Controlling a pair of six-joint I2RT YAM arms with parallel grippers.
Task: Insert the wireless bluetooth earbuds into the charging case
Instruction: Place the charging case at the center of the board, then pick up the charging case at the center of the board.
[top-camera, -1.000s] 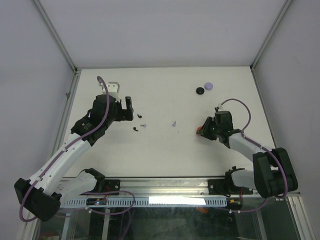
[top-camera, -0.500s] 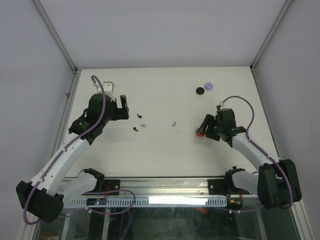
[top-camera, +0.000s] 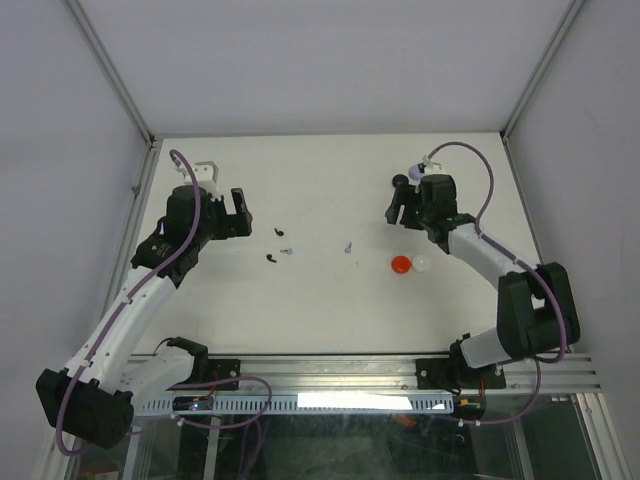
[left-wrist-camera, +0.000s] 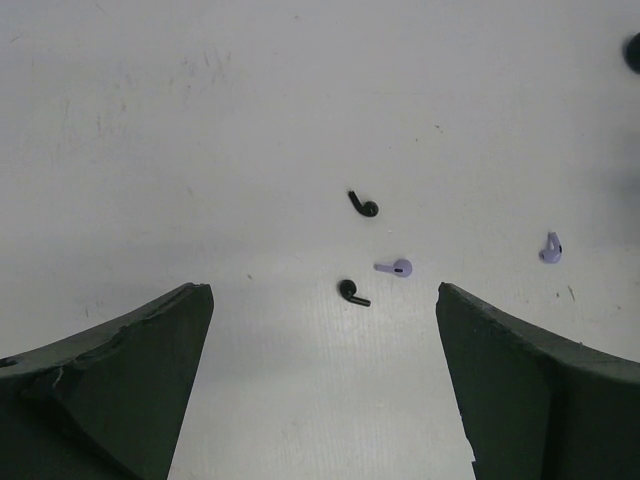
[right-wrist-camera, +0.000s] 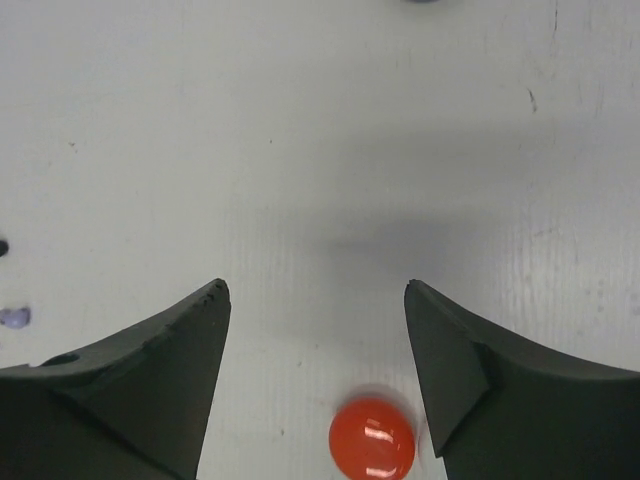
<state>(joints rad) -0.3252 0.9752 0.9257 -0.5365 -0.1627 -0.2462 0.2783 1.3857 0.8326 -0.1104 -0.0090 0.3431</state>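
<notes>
Just ahead of the wide-open left claw (left-wrist-camera: 322, 292) lie four earbuds (left-wrist-camera: 395, 268), untouched; the right claw (right-wrist-camera: 315, 290) gapes wide too.

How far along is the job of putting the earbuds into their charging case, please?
Done: nothing that shows. The black earbuds and purple earbuds lie loose on the table.
In hand: nothing. The left claw hangs open near them, and the right claw is open and empty.
Left: every pick and every insertion.
</notes>
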